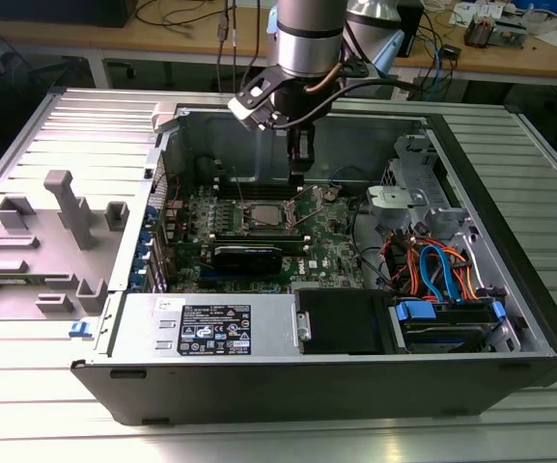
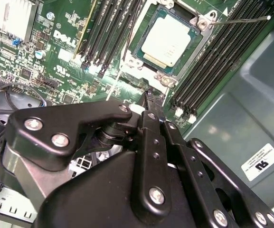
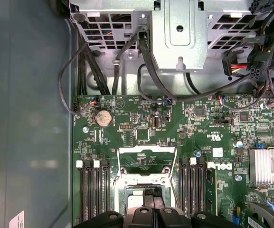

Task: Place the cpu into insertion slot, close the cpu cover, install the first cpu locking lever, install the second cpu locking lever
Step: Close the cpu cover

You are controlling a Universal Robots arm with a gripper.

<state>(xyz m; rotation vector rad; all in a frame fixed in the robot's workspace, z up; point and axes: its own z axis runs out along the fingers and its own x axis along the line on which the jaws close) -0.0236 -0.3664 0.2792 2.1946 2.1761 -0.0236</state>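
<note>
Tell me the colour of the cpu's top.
The cpu is pale silver-grey on top; the second wrist view shows it best.

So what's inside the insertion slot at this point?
The cpu lies in the insertion slot, with its silver top exposed in the second wrist view. The chip covers the slot's dark centre, so the contacts beneath it cannot be seen.

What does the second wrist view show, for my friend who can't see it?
The silver-topped cpu lies in the square insertion slot on a green circuit board, between rows of long black memory slots. The robot's black hand is in front, its tip near the slot.
</note>
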